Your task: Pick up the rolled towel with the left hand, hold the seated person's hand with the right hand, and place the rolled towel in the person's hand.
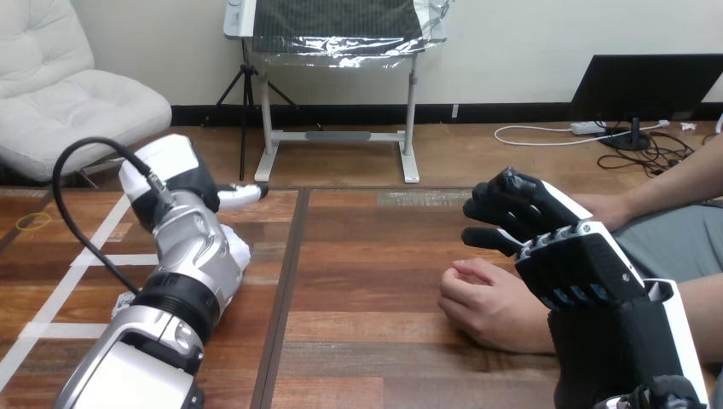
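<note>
Two robot arms reach over the wooden table (367, 281) in the head view, and a person's arms come in from the right edge.

The left hand (166, 175) is out over the table's left part, seen from behind with its white shell upward. Its silver forearm (183, 264) runs back to the lower left corner. From this side it cannot be told whether the hand is closed on anything. The rolled towel (237, 253) shows as a white patch just to the right of that forearm, below the hand and partly hidden by the arm. It cannot be made out whether the hand touches it.

The right hand (571, 256) is raised over the table's right part with its back to the camera. Its black fingers (503, 204) are mostly open, and nothing shows in their grasp. The person's nearer hand (486, 302) rests on the table in a loose fist, just below and left of the right hand and partly overlapped by it. No finger is seen round it. The person's farther hand (601, 207) lies beyond the right hand, mostly hidden by its white shell.

White tape lines (102, 230) cross the table's left end, with a small yellow ring (32, 221) beside them.
</note>
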Available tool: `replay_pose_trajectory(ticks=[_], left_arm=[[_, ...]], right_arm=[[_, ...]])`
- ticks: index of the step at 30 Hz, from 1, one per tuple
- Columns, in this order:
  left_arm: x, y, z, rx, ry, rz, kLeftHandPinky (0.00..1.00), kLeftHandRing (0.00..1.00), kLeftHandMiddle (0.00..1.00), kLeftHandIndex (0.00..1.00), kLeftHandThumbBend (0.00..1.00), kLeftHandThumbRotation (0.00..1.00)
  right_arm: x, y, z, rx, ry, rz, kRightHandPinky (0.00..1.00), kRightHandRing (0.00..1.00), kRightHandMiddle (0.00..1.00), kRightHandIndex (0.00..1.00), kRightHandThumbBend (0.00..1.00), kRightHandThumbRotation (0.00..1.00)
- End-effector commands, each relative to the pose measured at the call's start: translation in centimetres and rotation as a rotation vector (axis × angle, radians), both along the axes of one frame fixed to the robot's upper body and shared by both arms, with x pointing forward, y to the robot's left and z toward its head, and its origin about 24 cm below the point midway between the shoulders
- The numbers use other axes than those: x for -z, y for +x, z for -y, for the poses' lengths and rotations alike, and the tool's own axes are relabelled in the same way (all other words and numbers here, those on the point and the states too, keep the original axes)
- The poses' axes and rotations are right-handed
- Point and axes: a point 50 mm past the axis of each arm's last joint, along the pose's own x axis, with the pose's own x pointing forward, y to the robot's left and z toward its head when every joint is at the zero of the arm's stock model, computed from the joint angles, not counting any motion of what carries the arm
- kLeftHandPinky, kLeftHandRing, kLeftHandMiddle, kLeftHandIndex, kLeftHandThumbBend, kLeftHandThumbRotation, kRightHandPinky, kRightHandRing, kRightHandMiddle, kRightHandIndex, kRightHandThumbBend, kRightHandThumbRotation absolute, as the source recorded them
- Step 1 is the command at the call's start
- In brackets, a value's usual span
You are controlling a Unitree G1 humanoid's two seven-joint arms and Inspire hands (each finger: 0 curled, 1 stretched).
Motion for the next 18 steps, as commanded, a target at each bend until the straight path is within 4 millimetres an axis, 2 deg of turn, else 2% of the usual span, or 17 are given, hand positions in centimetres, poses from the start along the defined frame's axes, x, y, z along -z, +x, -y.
replay_pose_trajectory(ticks=[1, 18], left_arm=[[-2.11, 0.61, 0.56, 0.023, -0.015, 0.071, 1.00, 1.00, 1.00, 0.95, 0.85, 0.65], [-1.69, -0.04, 0.34, 0.017, -0.073, 0.033, 1.00, 1.00, 1.00, 0.96, 0.87, 0.67]], right_arm=[[-1.00, 0.46, -0.12, -0.001, 0.015, 0.076, 0.73, 0.80, 0.81, 0.81, 0.95, 1.00], [-1.14, 0.51, -0.25, -0.009, 0.016, 0.079, 0.73, 0.80, 0.81, 0.81, 0.95, 1.00]])
